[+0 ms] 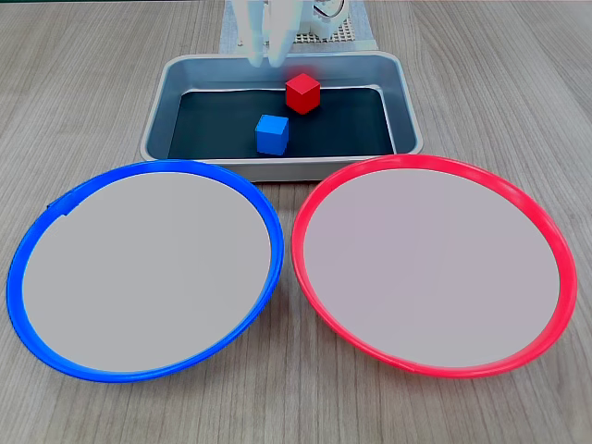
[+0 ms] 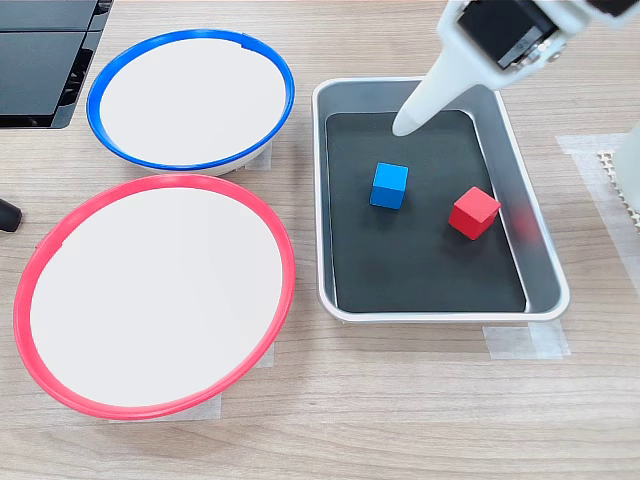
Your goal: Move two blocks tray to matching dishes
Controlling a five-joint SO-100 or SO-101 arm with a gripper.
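Currently the gripper point(image 2: 410, 123), jaws slightly apart and opening, hovers over the tray point(image 2: 538, 255)'s far end. Spread them, then descend squarely over the blue cube point(image 2: 389, 185) mid-tray; the red cube point(image 2: 474, 212) sits beside it.

1. The blue block point(image 1: 272, 134) is showing bright blue, with a lighter top face in both fixed views.
2. The red block point(image 1: 302, 92) is showing bright red, its side faces looking darker.
3. The tray point(image 1: 176, 88) is showing grey metal walls around a dark, almost black bottom.
4. The blue-rimmed dish point(image 1: 28, 250) is showing a pale grey-white centre inside a bright blue rim.
5. The red-rimmed dish point(image 1: 555, 250) is showing the same pale centre inside a bright red rim.
6. The pincer point(image 1: 262, 60) is showing plain white fingers point(image 2: 420, 105).
7. The table point(image 1: 74, 83) is showing a light brown-grey wood-grain pattern.
8. Clear tape point(image 2: 525, 342) is looking pale and glossy at the tray's corner.
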